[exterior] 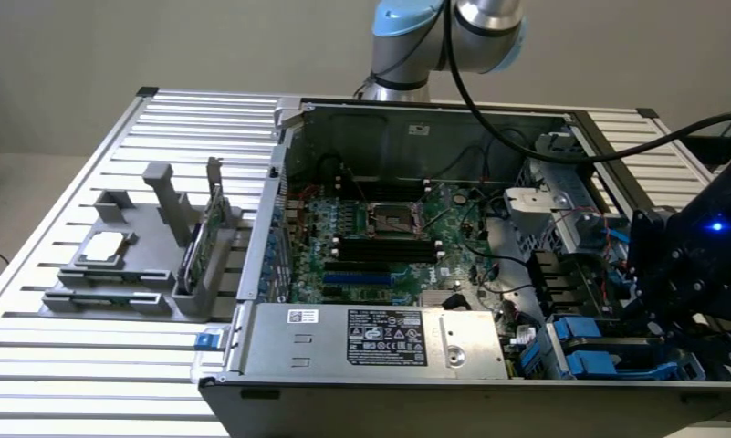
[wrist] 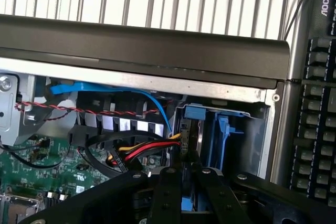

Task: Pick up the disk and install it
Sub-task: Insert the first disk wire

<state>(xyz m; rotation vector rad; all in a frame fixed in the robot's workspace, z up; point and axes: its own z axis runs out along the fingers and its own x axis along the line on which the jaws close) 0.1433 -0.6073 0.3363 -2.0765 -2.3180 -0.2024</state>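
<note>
1. The end effector (wrist: 187,172) hangs inside the open case (exterior: 402,119), at its near corner on the exterior view's right, above the drive bay.
2. Its fingers (wrist: 167,192) stand close together. A dark slab with a sliver of blue shows between them, which I take to be the disk (wrist: 186,204), pinched edge-on.
3. Just beyond the fingertips a blue bracket (wrist: 218,129) stands upright in the bay, beside red, yellow and black cables (wrist: 142,153).
4. The pick-up looks done, and the work in hand is the install. The disk sits at the bay's mouth and, by my reading, is not yet seated.
5. Seating it would call for keeping the disk square to the bracket and clear of the cables.
6. A keyboard (wrist: 320,103) lies on the desk (exterior: 85,365) just outside the case wall.
</note>
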